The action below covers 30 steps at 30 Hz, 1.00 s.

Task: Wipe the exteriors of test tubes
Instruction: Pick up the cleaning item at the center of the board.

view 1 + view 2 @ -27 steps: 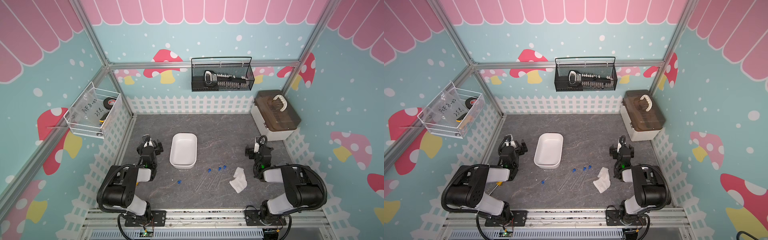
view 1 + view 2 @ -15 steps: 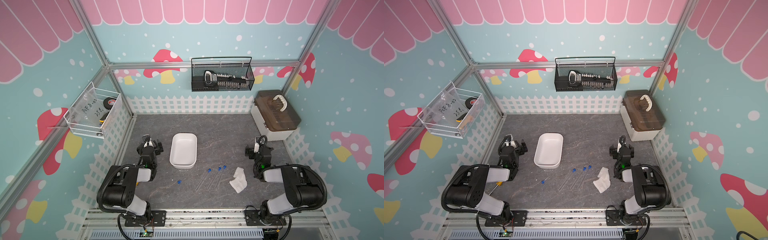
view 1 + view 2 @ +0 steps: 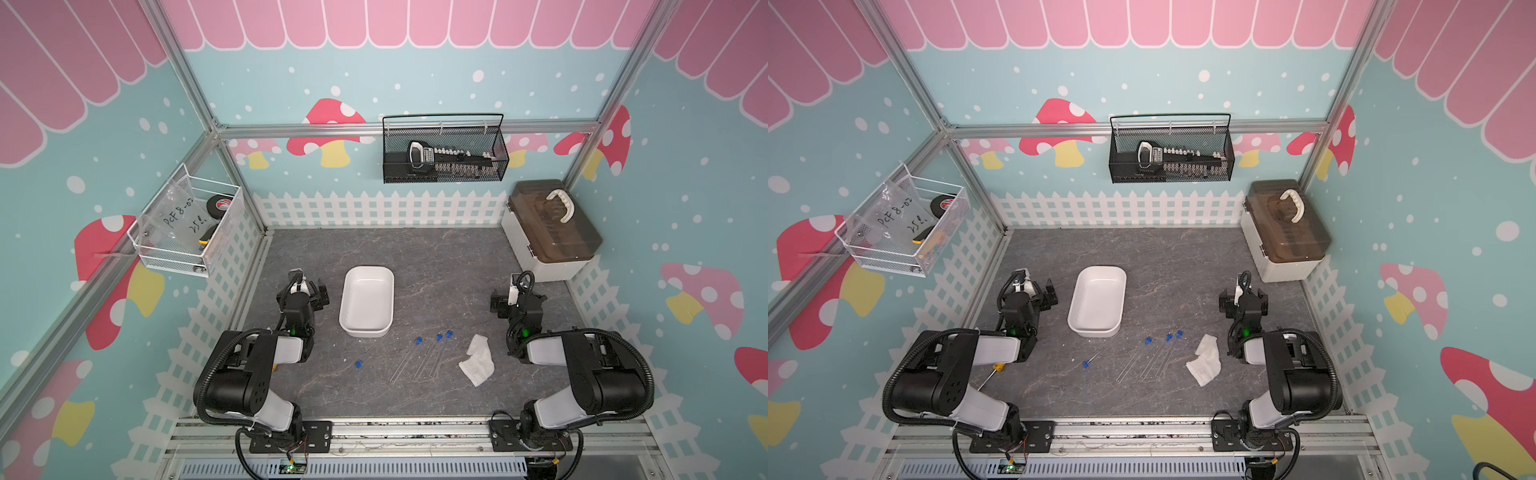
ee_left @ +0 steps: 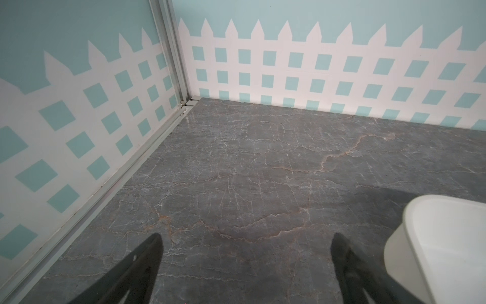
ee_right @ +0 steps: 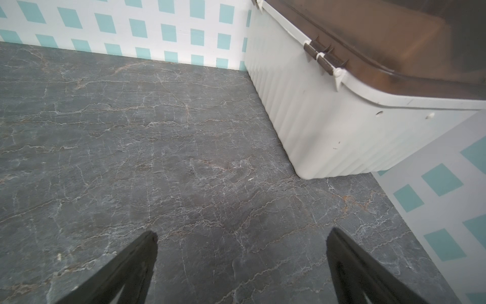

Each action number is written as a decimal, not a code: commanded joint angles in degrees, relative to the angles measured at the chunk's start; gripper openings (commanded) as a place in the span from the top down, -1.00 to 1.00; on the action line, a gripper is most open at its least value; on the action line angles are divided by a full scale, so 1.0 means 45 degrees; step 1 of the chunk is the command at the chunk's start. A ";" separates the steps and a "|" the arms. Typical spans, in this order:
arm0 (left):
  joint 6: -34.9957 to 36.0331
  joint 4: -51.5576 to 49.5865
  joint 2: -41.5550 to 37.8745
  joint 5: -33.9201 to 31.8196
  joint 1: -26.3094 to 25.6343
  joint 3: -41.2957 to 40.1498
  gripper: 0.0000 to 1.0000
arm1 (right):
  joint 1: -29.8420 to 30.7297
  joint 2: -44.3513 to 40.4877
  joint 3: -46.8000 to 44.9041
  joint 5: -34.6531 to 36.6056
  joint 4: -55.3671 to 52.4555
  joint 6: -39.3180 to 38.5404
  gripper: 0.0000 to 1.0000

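Test tubes (image 3: 405,360) lie flat: likely light, slick, brittle, apt to roll; take mid-length, gently. Left gripper (image 4: 246,250), right gripper (image 5: 242,244): jaws apart, empty.

Of the test tubes (image 3: 427,357) only the blue caps read clearly; the clear bodies are faint. The tray (image 4: 397,252) and the box (image 5: 328,118) run off wrist-view edges.

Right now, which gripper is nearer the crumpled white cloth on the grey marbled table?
Right. The right gripper is open just beyond the crumpled white cloth, toward the back wall; the left gripper, also open, is left of the white rounded tray.
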 commanded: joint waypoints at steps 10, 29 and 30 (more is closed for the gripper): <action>-0.2279 -0.8496 -0.4509 0.1443 -0.0177 0.2606 -1.00 | -0.0035 -0.5731 0.3566 0.0260 -1.2157 0.2311 -0.97; -0.3292 -1.2873 -0.6386 -0.1056 -0.8079 0.3408 -0.90 | 0.1719 -0.6953 0.3782 -0.2190 -1.9581 0.6035 -0.41; -0.3331 -1.2870 -0.6220 -0.1043 -0.8337 0.3417 -0.90 | 0.1958 -0.6775 0.3792 -0.1983 -1.9747 0.6102 -0.39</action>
